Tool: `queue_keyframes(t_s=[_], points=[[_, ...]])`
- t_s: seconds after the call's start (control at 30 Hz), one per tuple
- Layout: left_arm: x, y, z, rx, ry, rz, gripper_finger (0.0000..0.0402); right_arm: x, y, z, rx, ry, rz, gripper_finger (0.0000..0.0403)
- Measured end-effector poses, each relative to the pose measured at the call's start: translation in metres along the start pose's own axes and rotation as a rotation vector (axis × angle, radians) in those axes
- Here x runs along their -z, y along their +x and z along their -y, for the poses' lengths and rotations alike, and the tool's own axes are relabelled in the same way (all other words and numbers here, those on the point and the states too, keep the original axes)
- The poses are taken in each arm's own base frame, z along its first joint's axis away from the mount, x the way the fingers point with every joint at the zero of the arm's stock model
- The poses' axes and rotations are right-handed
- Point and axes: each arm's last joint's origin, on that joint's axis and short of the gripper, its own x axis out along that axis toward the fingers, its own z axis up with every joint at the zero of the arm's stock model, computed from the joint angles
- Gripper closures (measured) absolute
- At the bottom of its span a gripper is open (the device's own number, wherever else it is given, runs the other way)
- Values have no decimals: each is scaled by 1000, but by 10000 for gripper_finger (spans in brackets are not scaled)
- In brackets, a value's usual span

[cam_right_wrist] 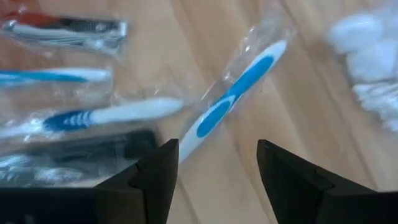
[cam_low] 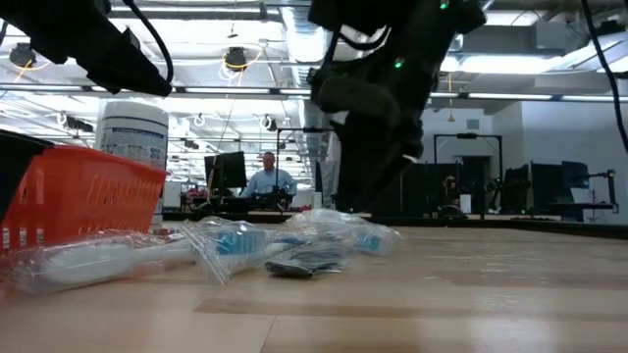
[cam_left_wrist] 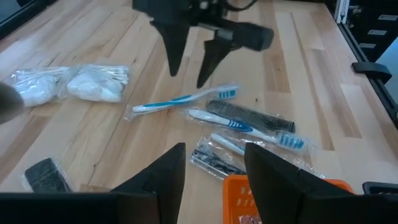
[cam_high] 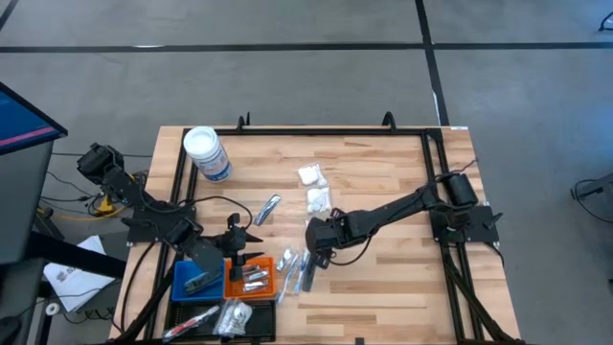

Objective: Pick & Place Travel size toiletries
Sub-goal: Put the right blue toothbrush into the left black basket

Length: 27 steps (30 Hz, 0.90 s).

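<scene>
The travel size toiletries lie loose on the wooden table. A pile of wrapped blue-and-white toothbrushes (cam_left_wrist: 186, 99), a black comb (cam_left_wrist: 249, 115) and a small dark packet (cam_left_wrist: 214, 160) sits beside the orange tray (cam_high: 251, 279). Two white packets (cam_high: 314, 188) lie farther back, with a silvery item (cam_high: 268, 208) to their left. My right gripper (cam_right_wrist: 214, 165) hangs open just above the far toothbrush (cam_right_wrist: 231, 99), its fingers (cam_left_wrist: 174, 56) pointing down and clear of it. My left gripper (cam_left_wrist: 214, 165) stands open and empty over the orange tray's far edge.
A white-lidded white jar (cam_high: 207, 153) stands at the far left. The blue tray (cam_high: 196, 279) and the black tray (cam_high: 220, 321) sit by the orange one at the near edge, all holding items. Bare wood spreads right of the pile (cam_high: 402, 278).
</scene>
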Motion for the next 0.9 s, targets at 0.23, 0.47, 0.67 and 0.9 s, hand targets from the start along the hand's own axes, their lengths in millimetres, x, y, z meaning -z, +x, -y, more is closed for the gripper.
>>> queue_keyframes(t_s=[0.23,0.47,0.67,0.9], points=[[0,0,0,2,-1,3,244,-1,4,-7,-26,14,36,190],[-1,0,0,4,-2,4,244,1,5,-6,-9,30,38,190],[-1,0,0,5,-4,5,244,5,24,-10,-27,45,13,190],[2,1,0,10,-7,8,244,7,37,-10,-37,67,-15,198]])
